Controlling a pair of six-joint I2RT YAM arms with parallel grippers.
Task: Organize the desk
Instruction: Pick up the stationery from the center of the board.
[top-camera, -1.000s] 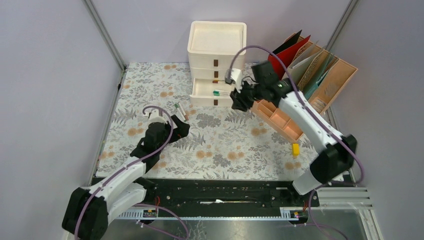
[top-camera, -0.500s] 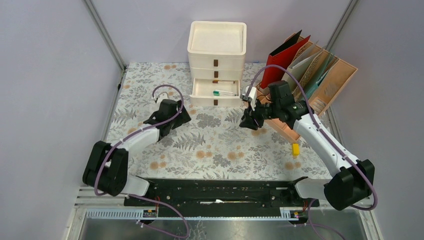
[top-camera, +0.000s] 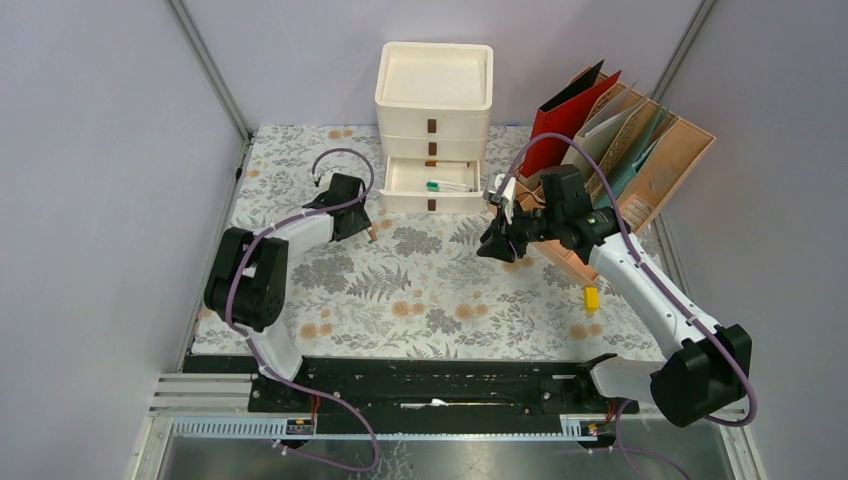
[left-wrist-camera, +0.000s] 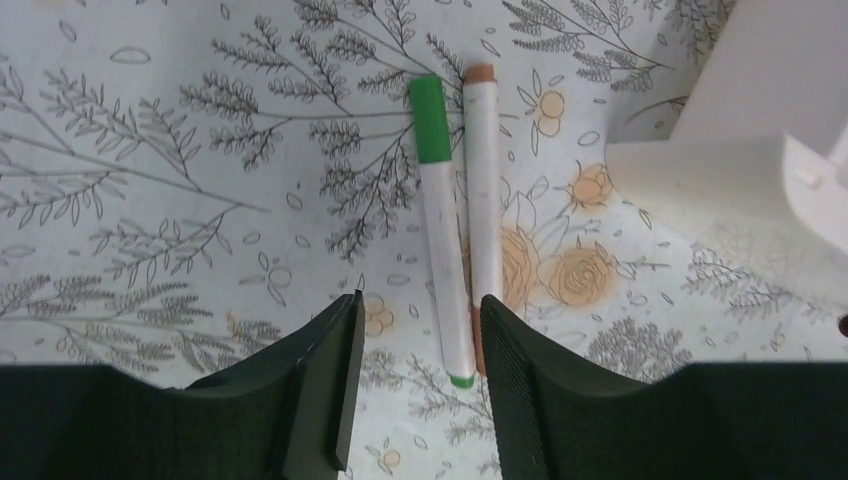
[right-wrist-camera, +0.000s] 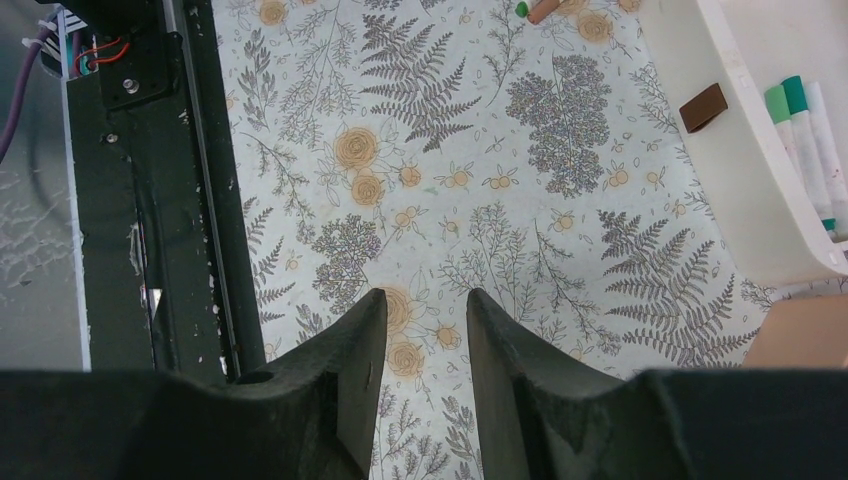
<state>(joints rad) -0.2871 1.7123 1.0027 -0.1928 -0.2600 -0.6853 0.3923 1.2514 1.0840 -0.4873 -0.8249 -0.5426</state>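
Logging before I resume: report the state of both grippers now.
Left gripper: open, the green marker end lies between its jaws, not yet gripped.
Right gripper: open, empty.

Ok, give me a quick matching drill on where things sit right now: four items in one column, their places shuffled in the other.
Items
1. green-capped marker
2. yellow block
3. red folder
4. teal-capped marker

Places
A. inside the open drawer
B. on the desk, beside the orange-capped marker
C. standing in the file rack
D. alone on the desk near its right edge

Pairs: 1-B, 2-D, 3-C, 4-A
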